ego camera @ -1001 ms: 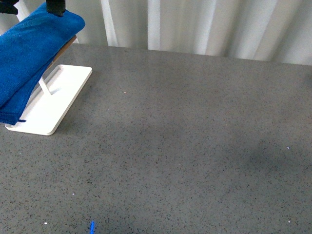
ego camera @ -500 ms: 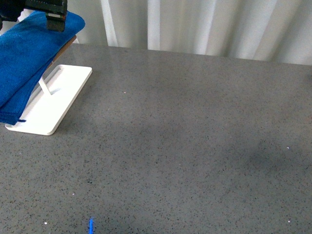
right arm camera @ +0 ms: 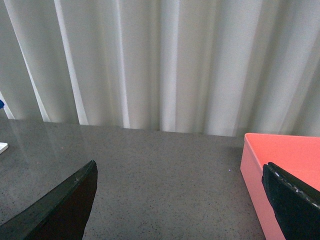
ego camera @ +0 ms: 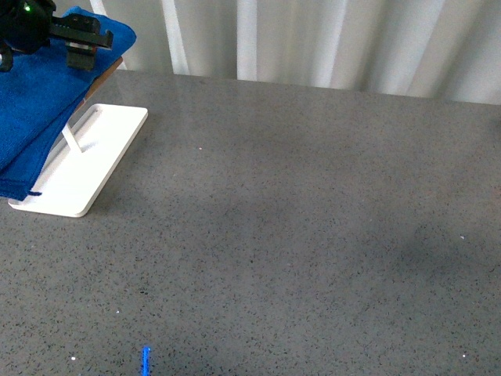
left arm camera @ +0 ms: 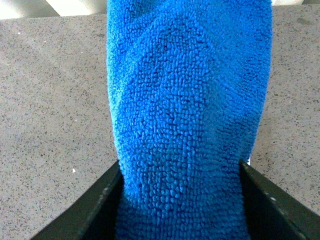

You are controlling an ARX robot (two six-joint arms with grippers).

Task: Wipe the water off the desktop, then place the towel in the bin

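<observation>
The blue towel (ego camera: 43, 102) hangs folded over a sloping rack at the far left of the desktop (ego camera: 297, 235). My left gripper (ego camera: 77, 48) sits low over the towel's upper end. In the left wrist view the towel (left arm camera: 185, 100) fills the gap between the open fingers (left arm camera: 95, 210), and the left gripper (left arm camera: 180, 205) straddles it. My right gripper (right arm camera: 180, 200) is open above bare desktop (right arm camera: 165, 170), outside the front view. The salmon-red bin (right arm camera: 285, 160) lies just beside one right finger. I cannot make out any water on the desktop.
The rack stands on a white tray (ego camera: 102, 157) near the desktop's left edge. A pale pleated curtain (ego camera: 329, 39) runs along the far edge. A small blue mark (ego camera: 145, 360) lies near the front edge.
My left gripper has come down from the top edge of the front view onto the towel's upper end. The towel, rack and tray have not moved.
</observation>
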